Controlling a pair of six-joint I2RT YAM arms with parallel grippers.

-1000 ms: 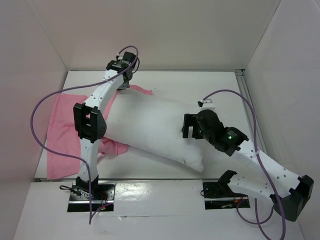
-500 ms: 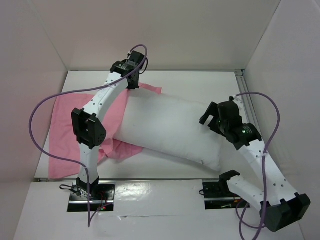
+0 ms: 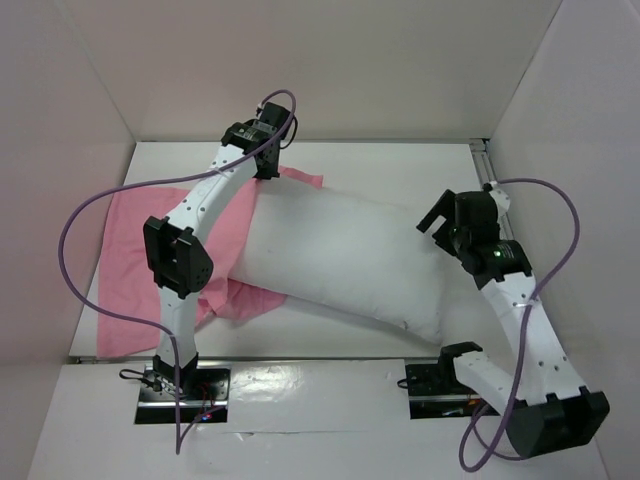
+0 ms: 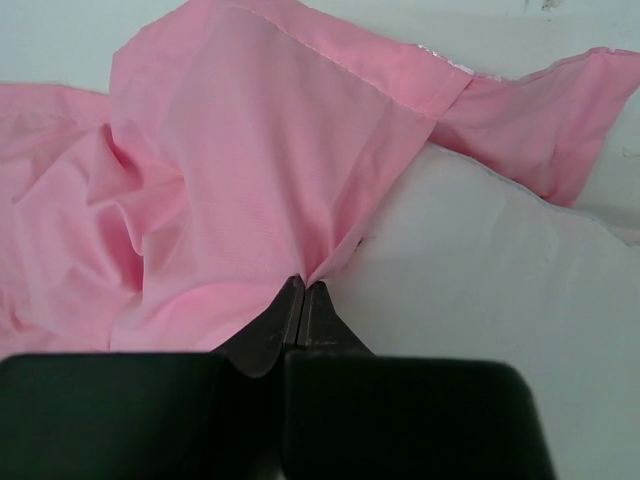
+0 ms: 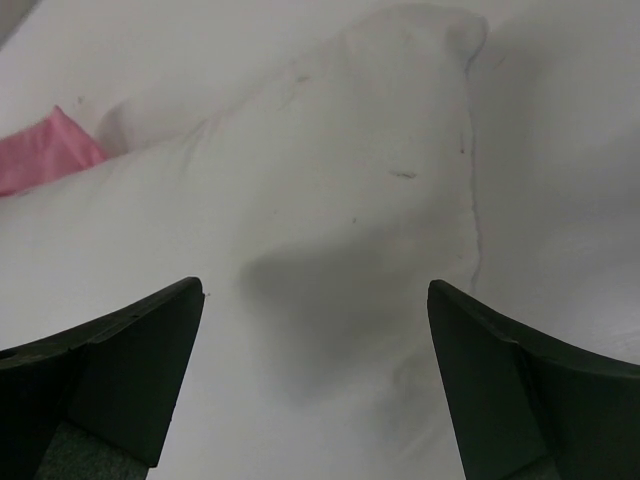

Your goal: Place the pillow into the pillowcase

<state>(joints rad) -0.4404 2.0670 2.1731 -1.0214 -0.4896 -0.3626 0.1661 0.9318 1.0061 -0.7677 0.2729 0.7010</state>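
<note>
Your pillow (image 3: 350, 262) lies slantwise across the middle of the table (image 3: 400, 165), and most of it is bare and white. Its left end meets the pillowcase (image 3: 125, 265), with pink cloth showing on both the far and near sides of that end. Your left arm crosses right over the spot, so you cannot read how far the pillow sits inside. At most it looks like just the end. The rest of the pillowcase lies spread flat toward the left side of the table.

Your left gripper (image 4: 303, 288) is pressed together, pinching a fold of the pillowcase near its hem. In the wrist view the cloth tents out from the pinch, with the white pillow just to its right. Your right gripper (image 5: 315, 292) is spread wide with nothing between its fingers, poised over the pillow's right end.

A second ago the right gripper was over the pillow's right half. It has since backed off toward the right side of the table. The pillow has slid rightward, and the pinched pink corner has moved right with it.
</note>
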